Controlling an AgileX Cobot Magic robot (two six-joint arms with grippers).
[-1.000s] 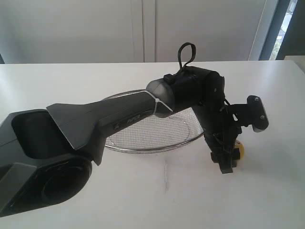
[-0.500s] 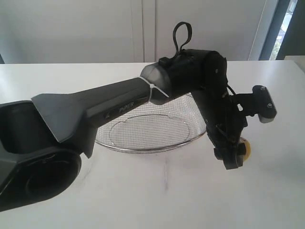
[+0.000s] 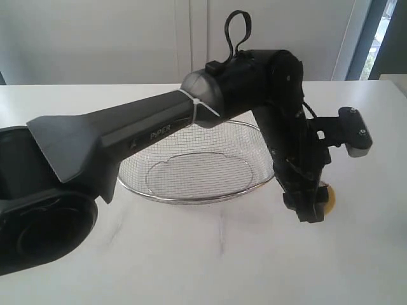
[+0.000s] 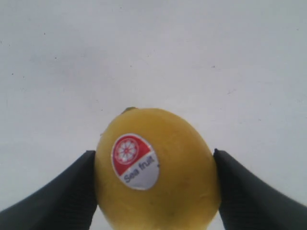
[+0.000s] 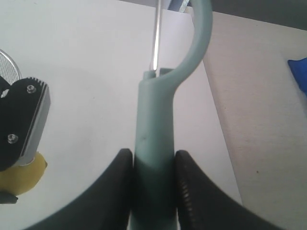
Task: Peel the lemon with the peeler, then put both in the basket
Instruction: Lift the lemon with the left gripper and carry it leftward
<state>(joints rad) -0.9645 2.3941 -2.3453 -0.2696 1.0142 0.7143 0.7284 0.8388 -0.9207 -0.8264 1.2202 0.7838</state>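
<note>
The yellow lemon (image 4: 158, 167), with a red-and-white sticker, sits between the two black fingers of my left gripper (image 4: 153, 152), which is shut on it. In the exterior view this gripper (image 3: 311, 210) points down at the table just right of the wire mesh basket (image 3: 191, 198), and only a sliver of the lemon (image 3: 328, 198) shows behind it. Whether the lemon rests on the table I cannot tell. My right gripper (image 5: 153, 153) is shut on the pale teal handle of the peeler (image 5: 154, 120), whose metal blade points away. The lemon (image 5: 21, 179) also shows beside it.
The white table (image 3: 191, 267) ends at an edge (image 5: 218, 124) near the peeler, with a beige surface beyond. A blue thing (image 5: 300, 72) lies on that surface. The left arm's long dark link (image 3: 127, 136) crosses over the basket's left side.
The left arm's link has risen and uncovered more of the basket. The gripper with the lemon has shifted slightly to the right.
</note>
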